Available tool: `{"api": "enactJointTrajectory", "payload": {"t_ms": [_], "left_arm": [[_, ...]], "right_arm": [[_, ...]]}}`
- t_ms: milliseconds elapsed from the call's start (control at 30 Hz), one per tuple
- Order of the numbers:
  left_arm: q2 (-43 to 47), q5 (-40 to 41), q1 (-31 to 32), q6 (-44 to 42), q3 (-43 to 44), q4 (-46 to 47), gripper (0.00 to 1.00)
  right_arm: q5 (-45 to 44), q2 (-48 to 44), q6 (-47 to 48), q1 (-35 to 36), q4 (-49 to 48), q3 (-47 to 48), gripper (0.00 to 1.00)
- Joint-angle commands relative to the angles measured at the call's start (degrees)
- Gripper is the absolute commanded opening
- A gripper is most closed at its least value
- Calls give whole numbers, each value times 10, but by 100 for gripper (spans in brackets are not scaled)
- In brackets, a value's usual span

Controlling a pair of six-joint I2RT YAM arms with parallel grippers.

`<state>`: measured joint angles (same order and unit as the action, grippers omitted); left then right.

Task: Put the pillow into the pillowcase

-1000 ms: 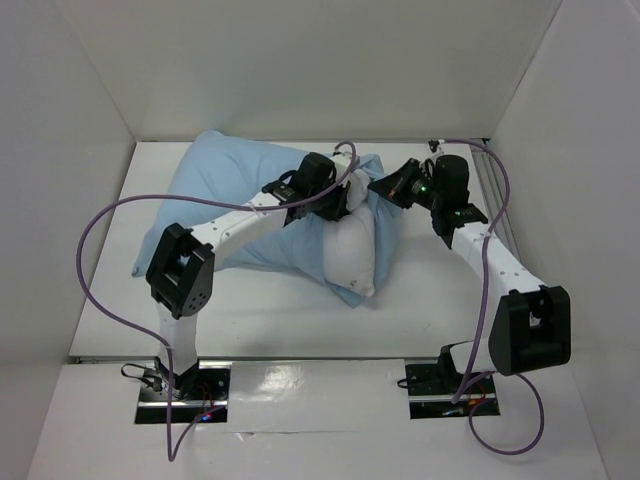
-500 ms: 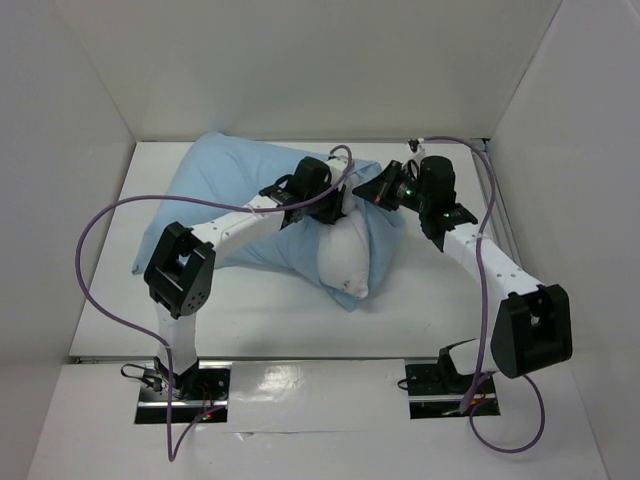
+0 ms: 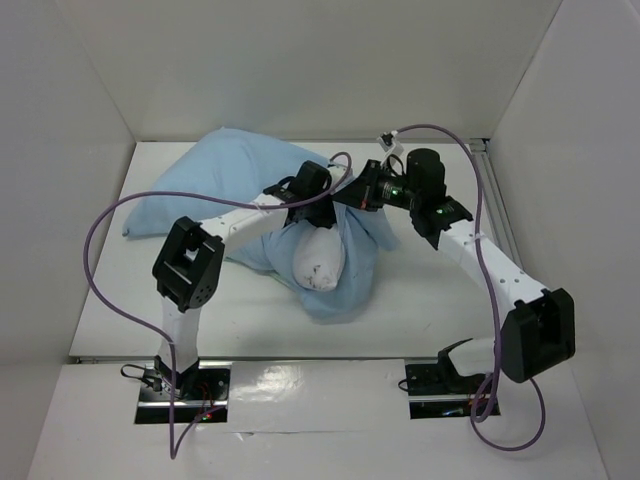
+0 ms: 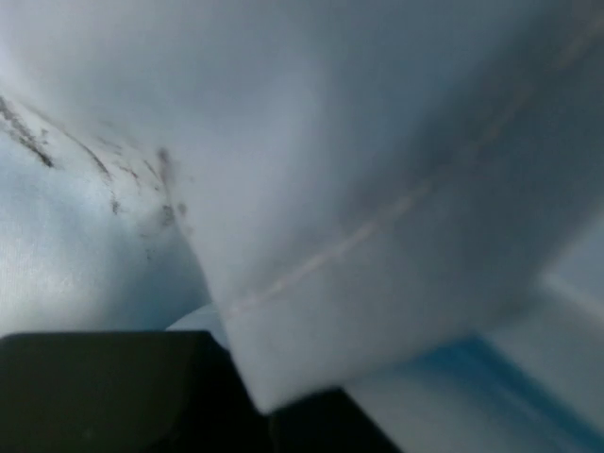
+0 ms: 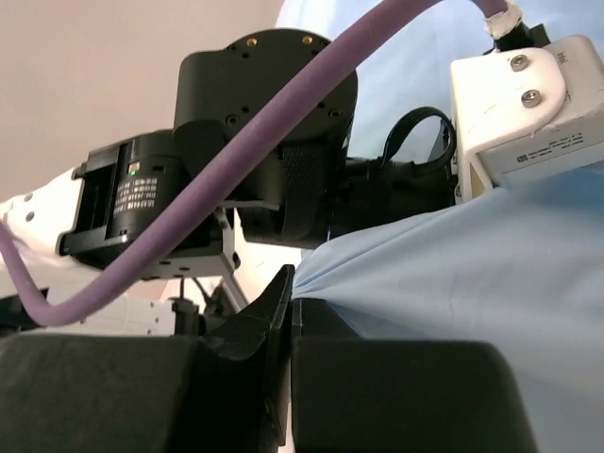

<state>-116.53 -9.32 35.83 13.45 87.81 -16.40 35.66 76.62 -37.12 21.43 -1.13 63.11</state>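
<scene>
While left tool (image 3: 322,212) pinches the pillow and right tool (image 3: 352,196) the pillowcase (image 3: 215,175) hem, the pillow (image 3: 318,262) pokes out nearward.

The top camera looks down from above and behind the robot; the left wrist camera presses close on the pillow — the right one faces the pillowcase and the left arm (image 5: 264,123).

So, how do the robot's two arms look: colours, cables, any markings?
Both the left arm and the right arm have white links and black joint housings. A purple cable runs along each one. A green light glows near the right wrist. The right fingers are black. A white block with a printed label sits by the left arm's wrist.
</scene>
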Motion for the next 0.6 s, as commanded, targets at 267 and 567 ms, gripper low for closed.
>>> {"api": "enactJointTrajectory", "payload": {"t_ms": [267,567], "left_arm": [[-29,-8,-8,16,-56,-224,0],[23,-82,-25,22,50,-274,0]], "right_arm": [[53,-141,103,12,53,71,0],[4,-114,153,12,95,-112,0]]}}
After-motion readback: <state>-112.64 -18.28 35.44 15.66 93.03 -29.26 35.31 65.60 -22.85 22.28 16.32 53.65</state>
